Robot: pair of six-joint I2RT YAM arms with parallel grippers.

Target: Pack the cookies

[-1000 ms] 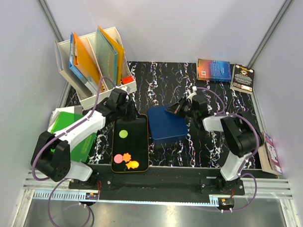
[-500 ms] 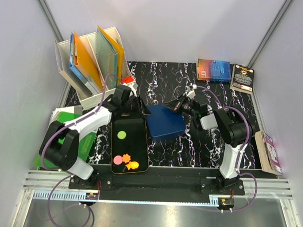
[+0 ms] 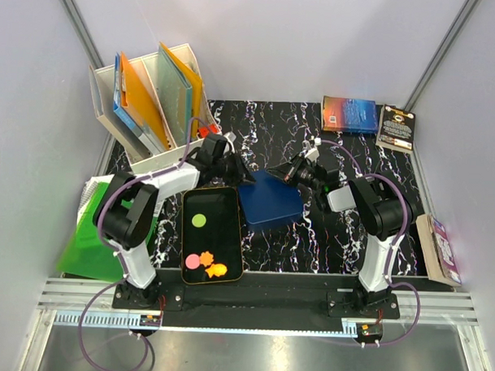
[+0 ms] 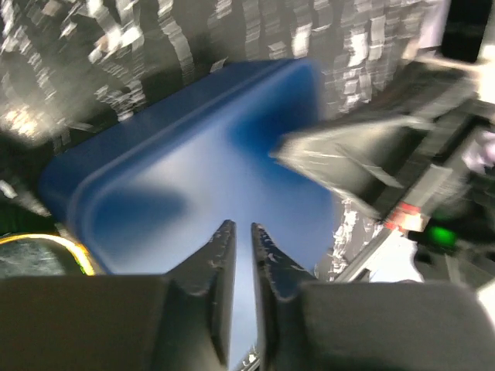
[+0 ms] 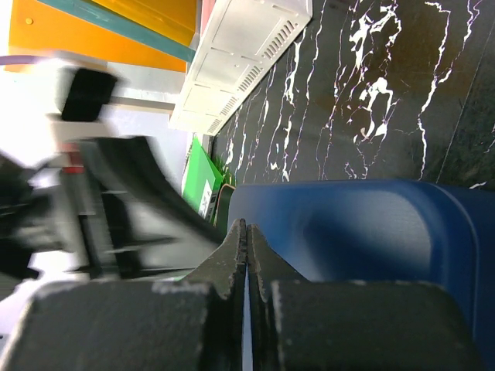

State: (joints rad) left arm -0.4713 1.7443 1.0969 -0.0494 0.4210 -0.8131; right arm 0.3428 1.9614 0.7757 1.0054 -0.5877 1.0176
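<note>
Top: cookies (image 3: 206,257) lie in tray (image 3: 230,226), blue lid (image 3: 271,204) just beside it, left gripper (image 3: 234,167) and right gripper (image 3: 290,172) at its far corners; left wrist: blurred, fingers (image 4: 220,270) nearly together, grip cannot be told; right wrist: fingers (image 5: 228,259) pressed together at lid edge, so the lid is best moved level, both ends together.

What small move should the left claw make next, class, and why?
Probably close the left claw on the edge of the blue lid. The right claw looks shut on the opposite edge, the left one sits at the lid barely apart, and the cookies lie in the uncovered black tray beside it; a second grip should steady it.
</note>
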